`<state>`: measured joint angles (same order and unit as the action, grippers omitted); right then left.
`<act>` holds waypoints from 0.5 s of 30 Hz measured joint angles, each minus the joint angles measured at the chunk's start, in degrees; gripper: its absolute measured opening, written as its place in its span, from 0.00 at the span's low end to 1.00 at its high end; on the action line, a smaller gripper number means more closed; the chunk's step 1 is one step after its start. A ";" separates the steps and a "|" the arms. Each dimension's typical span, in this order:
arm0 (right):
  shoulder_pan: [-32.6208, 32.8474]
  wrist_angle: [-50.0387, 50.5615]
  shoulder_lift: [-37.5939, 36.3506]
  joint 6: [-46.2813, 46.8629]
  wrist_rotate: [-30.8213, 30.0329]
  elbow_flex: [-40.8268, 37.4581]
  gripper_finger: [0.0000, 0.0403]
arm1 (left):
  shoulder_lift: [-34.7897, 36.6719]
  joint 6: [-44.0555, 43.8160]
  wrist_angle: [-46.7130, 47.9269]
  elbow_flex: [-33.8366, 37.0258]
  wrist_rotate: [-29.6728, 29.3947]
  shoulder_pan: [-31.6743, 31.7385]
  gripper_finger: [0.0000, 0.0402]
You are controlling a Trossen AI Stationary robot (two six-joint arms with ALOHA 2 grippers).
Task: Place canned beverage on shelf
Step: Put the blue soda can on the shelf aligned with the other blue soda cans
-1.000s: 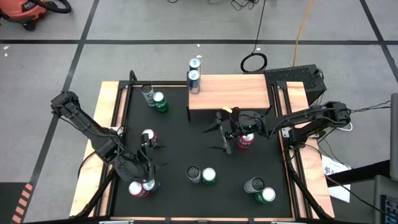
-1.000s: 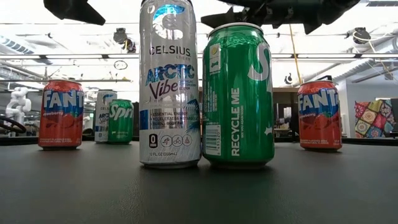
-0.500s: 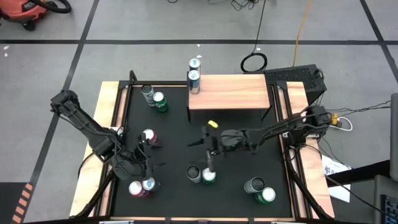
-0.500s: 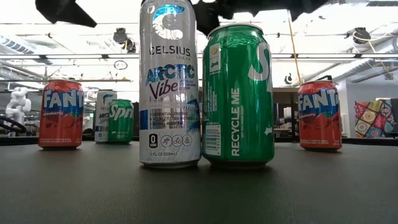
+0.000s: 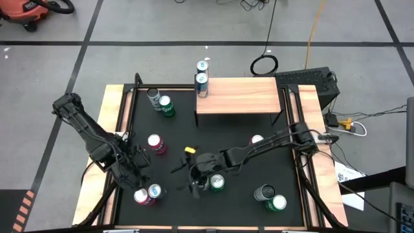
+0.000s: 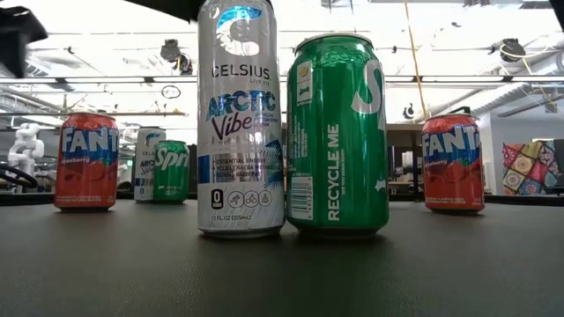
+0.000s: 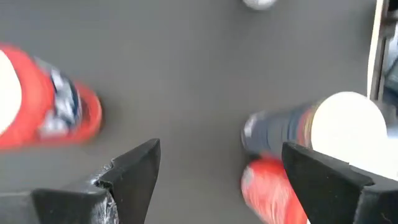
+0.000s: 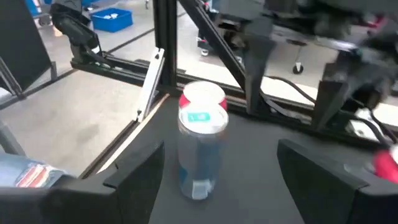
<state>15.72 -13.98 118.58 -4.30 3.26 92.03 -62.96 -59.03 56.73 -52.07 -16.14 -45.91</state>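
Observation:
The light-wood shelf point(image 5: 239, 96) stands at the table's far side, with two blue-topped cans point(image 5: 202, 83) at its far left corner. A silver Celsius can point(image 6: 240, 119) and a green Sprite can point(image 6: 337, 132) stand side by side on the black mat near the front; the Sprite can also shows in the high view point(image 5: 217, 183). My right gripper point(image 5: 183, 179) hangs open just left of this pair, touching nothing. Its wrist view point(image 8: 221, 149) faces a blue-tabbed can point(image 8: 200, 146). My left gripper point(image 5: 141, 167) is open and empty over the near left, above a red and a blue-tabbed can point(image 7: 292, 134).
A red Fanta can point(image 5: 155, 144) stands left of centre and another point(image 5: 257, 139) on the right, beside my right arm. A silver and green pair point(image 5: 160, 102) stands far left, another pair point(image 5: 270, 197) near right. Wooden rails point(image 5: 110, 142) border the mat.
My right gripper has swung from beside the right red Fanta can toward the table's left and near edge, ending by the Celsius and Sprite pair, still open. My left gripper has drawn back a little toward the left edge. No can has moved.

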 joint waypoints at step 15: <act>0.22 8.31 17.56 -6.52 0.01 22.71 0.74 | -0.02 -3.40 0.33 0.00 6.10 0.00 0.83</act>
<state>15.94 -5.68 136.14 -10.82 3.27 114.74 -62.98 -62.44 57.06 -52.07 -10.04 -45.91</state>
